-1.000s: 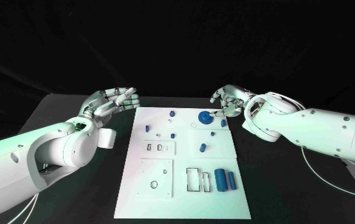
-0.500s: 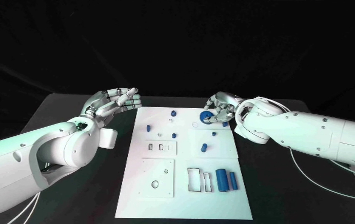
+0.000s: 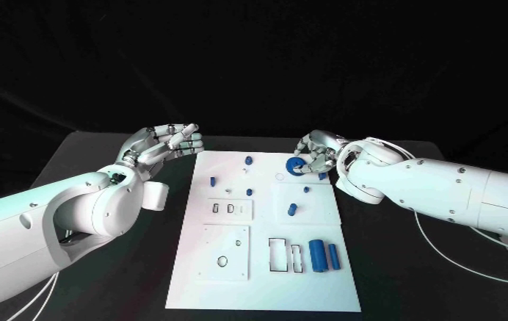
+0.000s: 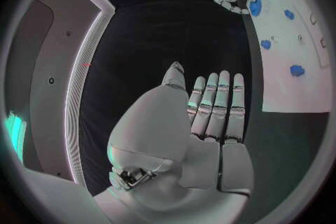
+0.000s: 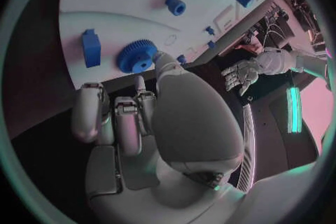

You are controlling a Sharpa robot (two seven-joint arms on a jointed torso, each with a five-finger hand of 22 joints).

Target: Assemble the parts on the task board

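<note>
The white task board [image 3: 270, 284] lies in the middle of the black table, with several small blue parts on it. A blue gear [image 3: 295, 164] sits near its far edge. My right hand [image 3: 321, 152] hovers over the far right corner, and its thumb tip touches the rim of the gear [image 5: 136, 56] while its fingers [image 5: 115, 117] stay curled close to it. My left hand [image 3: 164, 143] is raised beside the far left corner with fingers [image 4: 213, 106] straight and side by side, holding nothing. A blue cylinder [image 3: 316, 255] and a thin blue bar [image 3: 331, 258] lie at the near right.
A blue block [image 5: 89, 47] lies beside the gear. Small blue pegs [image 3: 247, 161] dot the far half of the board. Rectangular slots [image 3: 275, 255] and a round hole [image 3: 222, 261] are in the near half. Bare black table flanks the board on both sides.
My right hand has shifted left and closed in on the gear, which has stayed put. The left hand has hardly moved.
</note>
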